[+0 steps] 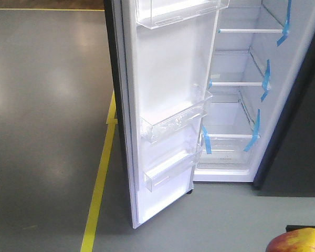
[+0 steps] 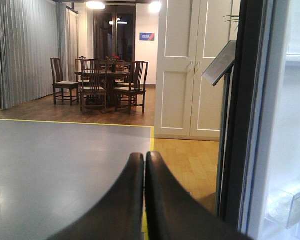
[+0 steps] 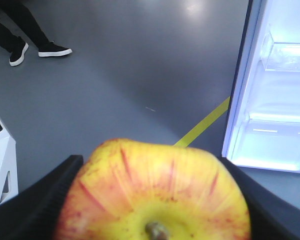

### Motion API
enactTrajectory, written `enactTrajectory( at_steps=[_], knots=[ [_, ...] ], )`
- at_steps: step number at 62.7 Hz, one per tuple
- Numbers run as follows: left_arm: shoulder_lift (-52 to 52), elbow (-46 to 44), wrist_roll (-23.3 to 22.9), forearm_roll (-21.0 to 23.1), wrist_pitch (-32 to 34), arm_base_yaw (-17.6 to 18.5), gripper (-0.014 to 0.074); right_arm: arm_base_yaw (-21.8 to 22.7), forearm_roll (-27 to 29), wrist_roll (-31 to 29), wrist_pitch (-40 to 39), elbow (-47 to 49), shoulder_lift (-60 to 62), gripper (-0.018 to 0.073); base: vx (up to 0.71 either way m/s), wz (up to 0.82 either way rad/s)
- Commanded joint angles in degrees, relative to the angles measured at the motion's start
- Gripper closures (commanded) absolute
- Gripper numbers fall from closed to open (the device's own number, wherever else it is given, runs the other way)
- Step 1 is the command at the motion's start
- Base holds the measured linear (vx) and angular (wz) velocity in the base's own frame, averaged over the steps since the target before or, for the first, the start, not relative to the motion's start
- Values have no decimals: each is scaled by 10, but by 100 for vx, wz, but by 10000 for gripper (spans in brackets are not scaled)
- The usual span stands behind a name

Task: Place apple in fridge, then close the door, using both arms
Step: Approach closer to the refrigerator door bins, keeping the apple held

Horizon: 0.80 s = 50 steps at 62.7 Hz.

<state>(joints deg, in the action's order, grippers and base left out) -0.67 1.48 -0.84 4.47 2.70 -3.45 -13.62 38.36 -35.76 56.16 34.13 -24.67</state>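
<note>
Well, I see grey floor (image 1: pixel 47 105) running wide to the left of the fridge (image 1: pixel 228 107), whose door (image 1: pixel 168 68) stands swung out towards me, white inner face and clear bins (image 1: pixel 173 123) showing, with a yellow floor line (image 1: pixel 100 178) just beside its outer edge and a dining table (image 2: pixel 102 75) well back in the room. My right gripper (image 3: pixel 150 165) is spread wide and clamps the apple (image 3: pixel 155 195) from both sides, low and right of the fridge's front, well apart from the shelves (image 1: pixel 236 83), while my left gripper (image 2: pixel 144 156) has its fingers pressed together, holding nothing. A blue sign (image 2: pixel 147 36) on the far wall is too small to read.
</note>
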Motion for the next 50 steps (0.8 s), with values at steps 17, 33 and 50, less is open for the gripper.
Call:
enactTrajectory(
  at_steps=[17,33,50],
  knots=[
    [-8,12,-6,2,44,1,603,0,28,-1,-31,15,-4,148,12,2],
    [-8,12,-6,2,44,1,603,0,28,-1,-31,15,-4,148,12,0],
    [-8,12,-6,2,44,1,603,0,28,-1,-31,15,-4,148,10,-2]
  ],
)
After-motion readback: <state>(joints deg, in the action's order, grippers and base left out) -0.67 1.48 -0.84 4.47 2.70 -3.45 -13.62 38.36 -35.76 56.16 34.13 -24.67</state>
